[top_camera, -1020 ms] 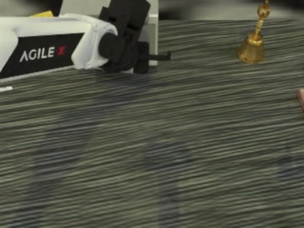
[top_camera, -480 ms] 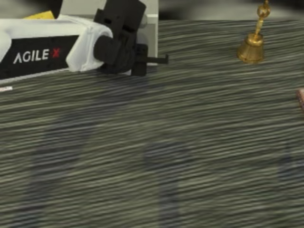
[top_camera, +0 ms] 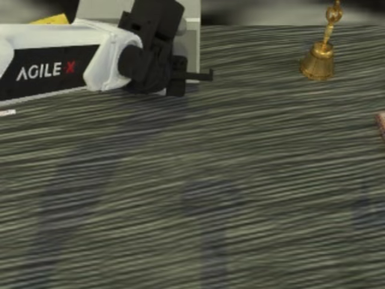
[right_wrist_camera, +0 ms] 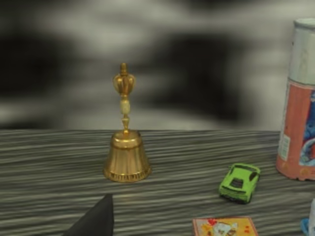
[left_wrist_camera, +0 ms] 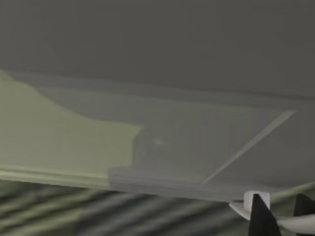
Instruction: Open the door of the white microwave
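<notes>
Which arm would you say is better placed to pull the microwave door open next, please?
Left. Its tool is already at the pale grey-white microwave at the table's far left, close against the translucent-windowed door. The right arm's tool sits far off outside the top view.

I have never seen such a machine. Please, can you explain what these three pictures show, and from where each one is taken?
This is a simulated table robot with two arms. The top view looks down: the left arm, white with black parts, reaches to the far left corner, its left gripper at the white microwave. A golden bell stands at the far right. The left wrist view is very close to the door; whether the fingers grip anything cannot be seen. The right wrist view shows the bell, a green toy car, a can and a card; that arm is outside the top view.
</notes>
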Tool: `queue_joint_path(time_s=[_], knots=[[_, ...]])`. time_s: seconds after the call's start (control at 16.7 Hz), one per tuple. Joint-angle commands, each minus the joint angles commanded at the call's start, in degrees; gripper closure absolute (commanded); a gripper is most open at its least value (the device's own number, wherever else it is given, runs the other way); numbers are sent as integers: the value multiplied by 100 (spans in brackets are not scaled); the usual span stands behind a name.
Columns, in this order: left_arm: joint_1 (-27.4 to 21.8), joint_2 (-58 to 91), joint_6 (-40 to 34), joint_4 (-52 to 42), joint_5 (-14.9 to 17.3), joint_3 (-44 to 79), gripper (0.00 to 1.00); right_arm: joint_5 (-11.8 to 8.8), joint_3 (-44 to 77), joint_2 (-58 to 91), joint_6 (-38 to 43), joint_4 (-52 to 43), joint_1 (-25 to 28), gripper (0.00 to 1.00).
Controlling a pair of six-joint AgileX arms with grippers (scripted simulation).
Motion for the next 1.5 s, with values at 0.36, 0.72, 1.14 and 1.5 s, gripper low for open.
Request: queue_joint_path(time_s=[0.36,0.72,1.14,1.5], knots=[[0,0,0,0,0,0,100,0,0,0,0,0,0,0],[0,0,0,0,0,0,100,0,0,0,0,0,0,0],[46,-175,234,139,206,-233,100,0,0,0,0,0,0,0],[78,-214,316,166,256,-325,100,0,0,0,0,0,0,0]])
